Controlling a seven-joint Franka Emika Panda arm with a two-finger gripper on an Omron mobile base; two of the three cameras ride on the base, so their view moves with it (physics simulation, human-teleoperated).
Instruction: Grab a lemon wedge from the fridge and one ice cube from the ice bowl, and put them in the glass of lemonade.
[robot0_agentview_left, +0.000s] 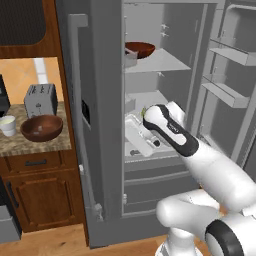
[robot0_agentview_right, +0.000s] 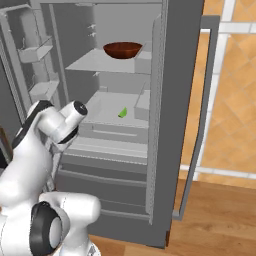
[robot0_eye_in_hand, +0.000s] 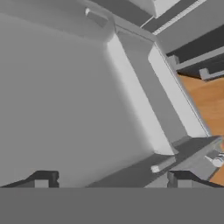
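- The lemon wedge lies loose on the middle shelf of the fridge, near the lip, so the arm needn't lean deep inside to reach it.
- The right door stands swung wide, which leaves the way clear.
- The gripper is spread wide with nothing between its fingertips, up against the inner side of the left fridge door, I'd say.
- A brown bowl sits on the shelf above.
- On the counter to the left, the ice bowl and the glass of lemonade wait near each other, beside a toaster.

Grey steel fridge, green lemon wedge, reddish-brown bowl, speckled brown-grey counter
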